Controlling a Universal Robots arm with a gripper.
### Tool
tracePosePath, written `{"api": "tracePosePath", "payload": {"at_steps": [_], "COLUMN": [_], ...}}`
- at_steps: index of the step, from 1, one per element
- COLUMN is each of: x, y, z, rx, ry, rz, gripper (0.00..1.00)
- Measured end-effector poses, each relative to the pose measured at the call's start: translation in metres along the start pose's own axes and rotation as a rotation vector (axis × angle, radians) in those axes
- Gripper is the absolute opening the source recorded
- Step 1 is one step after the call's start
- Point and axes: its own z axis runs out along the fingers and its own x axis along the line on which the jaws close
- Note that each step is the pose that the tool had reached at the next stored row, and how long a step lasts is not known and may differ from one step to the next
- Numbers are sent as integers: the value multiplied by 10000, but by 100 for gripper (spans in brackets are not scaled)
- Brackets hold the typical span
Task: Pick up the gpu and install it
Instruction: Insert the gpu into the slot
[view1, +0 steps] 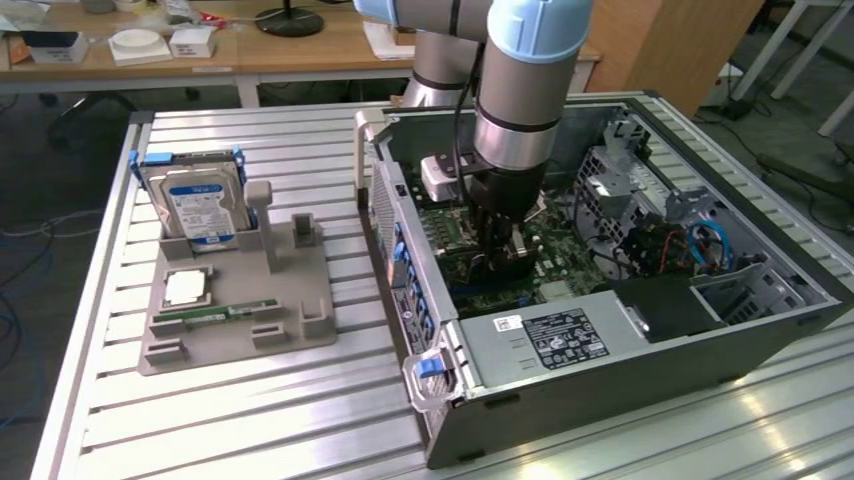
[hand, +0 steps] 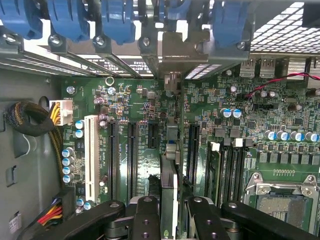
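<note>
Gpu: one card, edge-on, pinched between two partly closed fingers of gripper, over motherboard inside computer case. Tray: one hard drive, one memory stick.

Slatted table (silvery metal) bears a grey parts tray and open computer case.

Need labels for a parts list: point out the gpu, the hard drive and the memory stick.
gpu (hand: 169, 192): wrist view, on the card's near edge.
hard drive (view1: 203, 208): exterior view, on its blue-white label.
memory stick (view1: 200, 316): exterior view, on the middle of its green board.
</note>
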Motion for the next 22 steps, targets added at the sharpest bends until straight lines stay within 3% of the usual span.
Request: {"api": "tracePosePath", "payload": {"at_steps": [22], "x": [3], "y": [-4], "z": [-90], "rx": [3], "ry": [-1], "rz": [-1], "gripper": [26]}}
